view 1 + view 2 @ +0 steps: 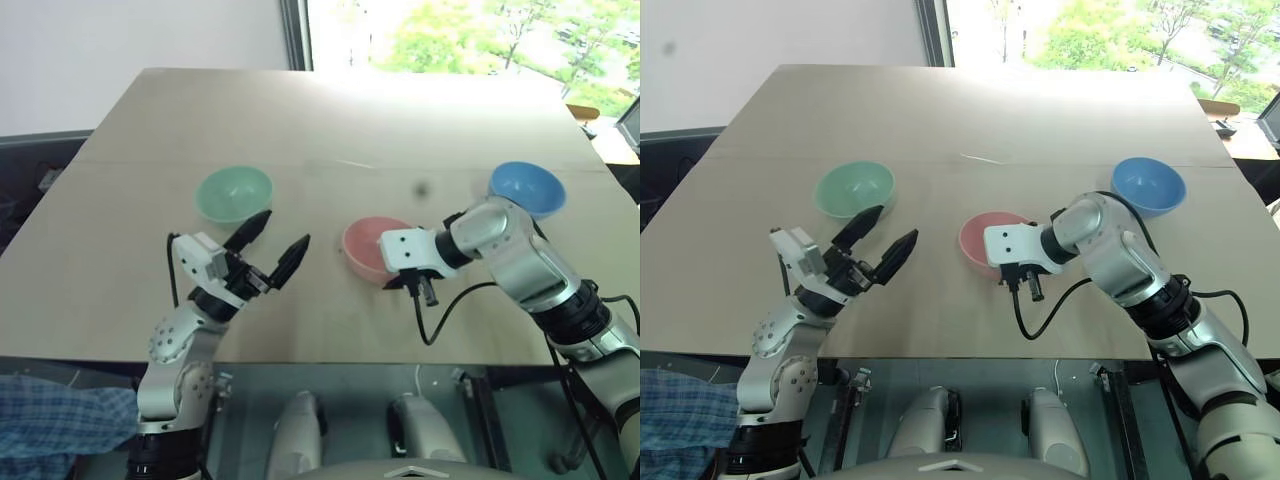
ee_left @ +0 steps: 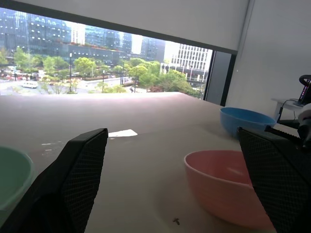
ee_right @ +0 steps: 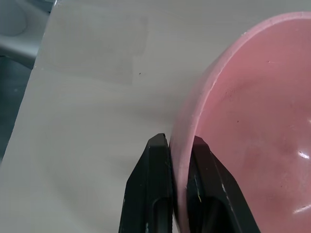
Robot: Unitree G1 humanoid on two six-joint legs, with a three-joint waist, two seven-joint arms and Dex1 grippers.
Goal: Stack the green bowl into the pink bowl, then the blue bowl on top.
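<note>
Right end effector (image 3: 180, 184) clamped on pink bowl (image 1: 985, 238) rim, left end effector (image 1: 276, 247) released near green bowl (image 1: 233, 192); pre-stack positioning, next: left grabs green.

Mint-green bowl (image 1: 234, 193), salmon-pink bowl (image 1: 366, 243), sky-blue bowl (image 1: 526, 187)

We see a pale wooden table (image 1: 330, 120), a window (image 1: 470, 35) behind it with green trees (image 2: 73, 65) and buildings (image 2: 43, 36), and blue checked cloth (image 1: 50, 425) below.
</note>
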